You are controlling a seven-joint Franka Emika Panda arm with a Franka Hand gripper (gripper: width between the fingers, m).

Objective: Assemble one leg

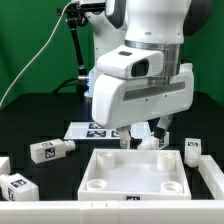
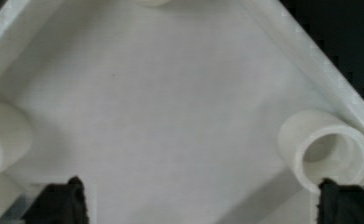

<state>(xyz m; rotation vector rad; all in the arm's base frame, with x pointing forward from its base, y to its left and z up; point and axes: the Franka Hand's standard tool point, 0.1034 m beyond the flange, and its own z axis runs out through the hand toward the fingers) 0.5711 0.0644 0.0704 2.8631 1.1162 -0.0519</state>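
Lying on the black table (image 1: 30,128), the first leg (image 1: 50,150) is at 9 o'clock from the panel (image 1: 135,178), well apart from it, with a square tag showing on its long side. The second leg (image 1: 15,187) lies farther out at 8 o'clock, near the exterior view's left edge. The third leg (image 1: 192,150) rests at 2 o'clock, just beside the panel's far corner; whether it touches the rim cannot be told. All three legs are apart from the gripper (image 1: 150,138).

The panel lies flat with its raised rim up. The gripper hangs over its far edge at 12 o'clock, below the bulky white arm (image 1: 140,90). In the wrist view the gripper (image 2: 200,205) is spread wide and grips nothing. Its dark fingertips (image 2: 63,200) stand far apart over the bare panel (image 2: 179,110), and one round corner hole (image 2: 330,150) lies close to the other fingertip.

The marker board (image 1: 82,128) lies at 11 o'clock from the panel, partly hidden by the arm.
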